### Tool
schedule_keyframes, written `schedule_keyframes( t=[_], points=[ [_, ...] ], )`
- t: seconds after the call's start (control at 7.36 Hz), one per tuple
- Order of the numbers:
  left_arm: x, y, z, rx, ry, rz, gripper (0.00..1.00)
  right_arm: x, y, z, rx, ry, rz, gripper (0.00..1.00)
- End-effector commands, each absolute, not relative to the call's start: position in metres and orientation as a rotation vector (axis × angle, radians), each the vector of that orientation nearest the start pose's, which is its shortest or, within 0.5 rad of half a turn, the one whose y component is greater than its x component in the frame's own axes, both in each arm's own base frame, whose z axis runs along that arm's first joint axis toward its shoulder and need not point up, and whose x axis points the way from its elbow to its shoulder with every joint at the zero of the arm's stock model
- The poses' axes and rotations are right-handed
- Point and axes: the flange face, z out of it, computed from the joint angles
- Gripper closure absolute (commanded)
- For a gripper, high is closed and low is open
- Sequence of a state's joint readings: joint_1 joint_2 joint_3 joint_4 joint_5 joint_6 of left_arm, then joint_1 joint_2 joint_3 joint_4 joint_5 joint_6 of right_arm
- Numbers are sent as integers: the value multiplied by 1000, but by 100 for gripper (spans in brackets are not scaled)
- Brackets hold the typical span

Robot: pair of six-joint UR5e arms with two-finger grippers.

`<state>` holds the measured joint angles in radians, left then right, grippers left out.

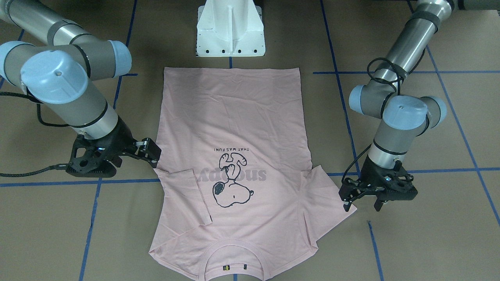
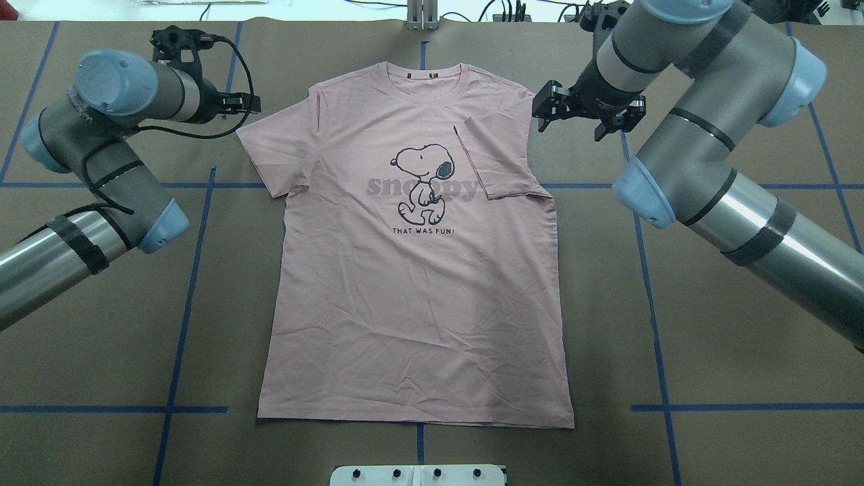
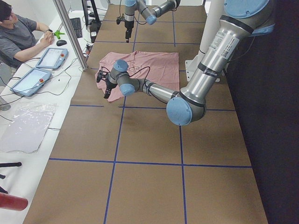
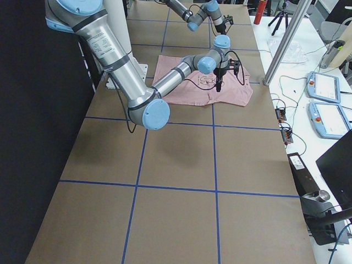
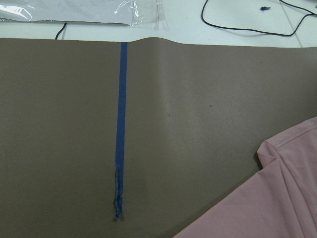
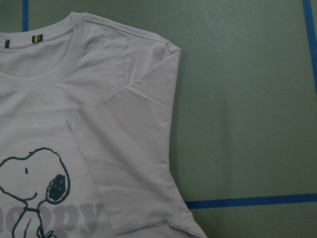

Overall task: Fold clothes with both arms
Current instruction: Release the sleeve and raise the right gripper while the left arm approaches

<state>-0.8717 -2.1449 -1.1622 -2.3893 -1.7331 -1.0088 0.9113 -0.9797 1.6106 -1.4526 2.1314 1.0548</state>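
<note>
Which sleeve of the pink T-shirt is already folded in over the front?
The robot's right-side sleeve: it lies folded inward over the chest, while the left-side sleeve spreads flat outward.

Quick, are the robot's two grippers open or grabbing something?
Left gripper: open, holding nothing.
Right gripper: open, holding nothing.

Robotics lab: taped table [image 3: 140,154], teach pendants [image 4: 327,87], seated operator [image 3: 18,37].
</note>
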Motion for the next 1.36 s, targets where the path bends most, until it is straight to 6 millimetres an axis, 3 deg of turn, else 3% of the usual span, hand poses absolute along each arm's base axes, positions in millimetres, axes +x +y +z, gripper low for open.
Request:
schedule_keyframes(
  t=[0.0,0.68,0.81,1.22],
  points=[
    [418,-654,448,523,830,-188,10,-344,-585,277,80,-913,158,0],
    [423,-651,448,526,829,-158,15,-346,-584,277,82,-910,158,0],
    [422,-650,448,526,830,-156,23,-347,-583,277,82,-911,156,0],
    [422,-649,445,530,834,-154,79,-347,-583,276,82,-913,154,0]
  ],
)
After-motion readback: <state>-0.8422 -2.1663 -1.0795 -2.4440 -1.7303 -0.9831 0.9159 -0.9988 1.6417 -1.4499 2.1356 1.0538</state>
